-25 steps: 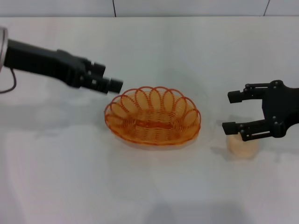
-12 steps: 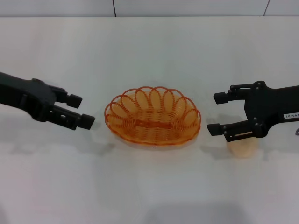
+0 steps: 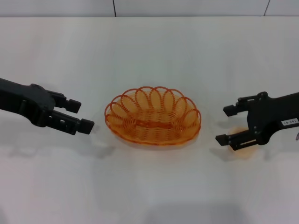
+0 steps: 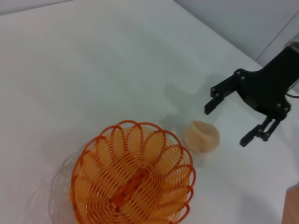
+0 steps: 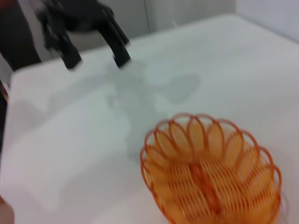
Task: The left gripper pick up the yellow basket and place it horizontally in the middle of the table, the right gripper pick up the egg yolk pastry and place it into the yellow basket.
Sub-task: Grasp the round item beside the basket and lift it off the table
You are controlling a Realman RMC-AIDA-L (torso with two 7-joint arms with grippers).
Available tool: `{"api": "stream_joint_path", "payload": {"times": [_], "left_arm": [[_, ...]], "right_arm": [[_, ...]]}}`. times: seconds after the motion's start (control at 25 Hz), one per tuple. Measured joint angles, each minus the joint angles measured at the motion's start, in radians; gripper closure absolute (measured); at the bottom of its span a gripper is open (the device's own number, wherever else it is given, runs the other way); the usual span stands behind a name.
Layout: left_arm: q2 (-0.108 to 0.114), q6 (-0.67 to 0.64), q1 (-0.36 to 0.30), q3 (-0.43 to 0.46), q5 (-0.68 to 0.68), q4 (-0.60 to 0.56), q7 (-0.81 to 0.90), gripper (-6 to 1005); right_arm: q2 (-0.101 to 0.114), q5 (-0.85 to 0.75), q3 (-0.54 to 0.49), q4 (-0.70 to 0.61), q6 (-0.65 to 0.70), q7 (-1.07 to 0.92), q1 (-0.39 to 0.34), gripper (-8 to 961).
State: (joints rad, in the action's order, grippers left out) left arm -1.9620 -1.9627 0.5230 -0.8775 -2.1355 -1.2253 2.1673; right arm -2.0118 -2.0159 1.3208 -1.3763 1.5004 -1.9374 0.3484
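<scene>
Our basket [image 3: 153, 116] sits lengthwise mid-table, empty. Our left gripper [image 3: 77, 115] hangs released just beside it. Our right gripper [image 3: 227, 125] is spread wide over the pastry [image 4: 201, 136], which sits on the table near the basket. Risk: if we close off-centre, that smooth dome could squirt sideways or get crushed.

**One small label, not legible**

The only lettering in view is a small white label on the right arm [image 3: 290, 122], just behind the right gripper [image 3: 227, 125] in the head view. It carries a short row of dark characters, too small to make out. Nothing else bears any text, brand or number.
</scene>
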Motion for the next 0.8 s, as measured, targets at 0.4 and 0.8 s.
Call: {"api": "stream_joint_path", "payload": {"times": [0.4, 0.8], "left_arm": [[-0.013, 0.006, 0.012, -0.002, 0.000, 0.007, 0.012, 105], [-0.021, 0.008, 0.012, -0.001, 0.000, 0.011, 0.011, 106]], "right_arm": [[-0.001, -0.165, 0.080, -0.030, -0.032, -0.113, 0.008, 166], [-0.001, -0.191, 0.093, -0.010, -0.070, -0.114, -0.002, 167]]}}
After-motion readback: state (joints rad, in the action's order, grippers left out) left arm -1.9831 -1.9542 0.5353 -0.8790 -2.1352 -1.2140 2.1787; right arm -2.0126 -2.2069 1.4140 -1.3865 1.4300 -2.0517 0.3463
